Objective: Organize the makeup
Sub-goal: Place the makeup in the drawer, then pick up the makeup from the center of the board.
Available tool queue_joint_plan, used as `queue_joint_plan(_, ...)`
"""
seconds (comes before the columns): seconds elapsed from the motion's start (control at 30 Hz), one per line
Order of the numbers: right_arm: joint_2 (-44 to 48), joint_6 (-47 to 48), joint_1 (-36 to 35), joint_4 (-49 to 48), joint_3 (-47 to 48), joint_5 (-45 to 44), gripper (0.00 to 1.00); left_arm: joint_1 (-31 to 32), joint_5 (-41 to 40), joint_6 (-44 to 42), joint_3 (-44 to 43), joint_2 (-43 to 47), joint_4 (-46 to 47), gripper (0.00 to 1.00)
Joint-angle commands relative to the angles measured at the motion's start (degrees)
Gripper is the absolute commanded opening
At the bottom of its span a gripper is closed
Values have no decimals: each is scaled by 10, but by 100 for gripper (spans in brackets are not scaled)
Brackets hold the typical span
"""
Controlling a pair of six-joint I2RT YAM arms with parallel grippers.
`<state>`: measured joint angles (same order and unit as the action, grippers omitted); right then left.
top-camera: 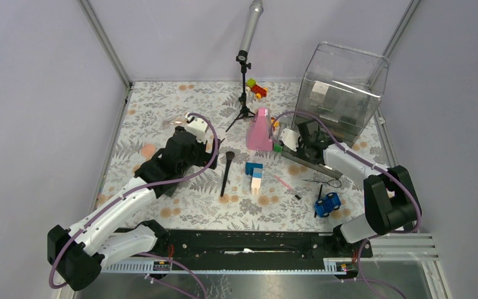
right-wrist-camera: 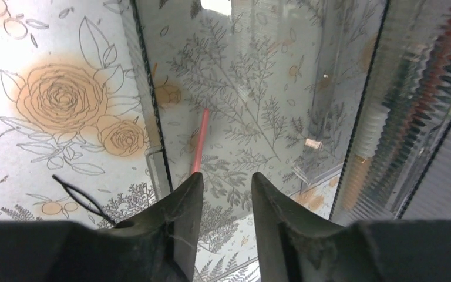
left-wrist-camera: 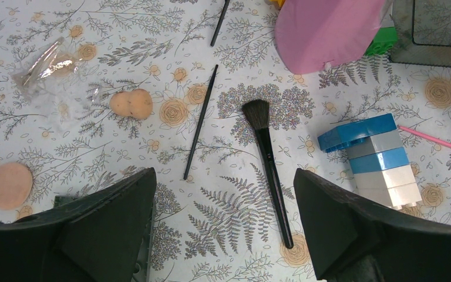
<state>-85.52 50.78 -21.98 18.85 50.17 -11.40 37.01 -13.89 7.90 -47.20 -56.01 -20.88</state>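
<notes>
The right pincer (right-wrist-camera: 227,179) hangs with its jaws narrowly parted and empty over a clear-walled box (right-wrist-camera: 270,70), where a red pencil (right-wrist-camera: 199,138) shows just past its fingertips. The left pincer (left-wrist-camera: 223,188) gapes wide above the flowered tabletop (left-wrist-camera: 223,252), over a black brush (left-wrist-camera: 268,170), with a slim black stick (left-wrist-camera: 200,122) and a peach sponge (left-wrist-camera: 131,103) lying nearby.

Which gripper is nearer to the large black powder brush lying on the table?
Left. The left gripper hovers open just beside the powder brush; the right gripper is farther off, at the clear organizer beyond the pink cone.
</notes>
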Motion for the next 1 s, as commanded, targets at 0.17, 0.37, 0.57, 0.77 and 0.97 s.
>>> queue_joint_plan(0.17,42,-24,5,-13,34,37,47,-3,1,-6,2,2,18,99)
queue_joint_plan(0.37,160,-191,5,1,16,250,65,-3,3,-6,0,1,18,99)
queue_joint_plan(0.57,190,-297,-6,48,-5,296,63,-3,8,-5,0,0,18,99)
queue_joint_plan(0.77,141,-301,-62,106,-20,288,61,-3,9,-5,0,1,19,99)
queue_joint_plan(0.97,120,-339,-82,69,-48,274,59,-3,8,-5,1,1,18,99)
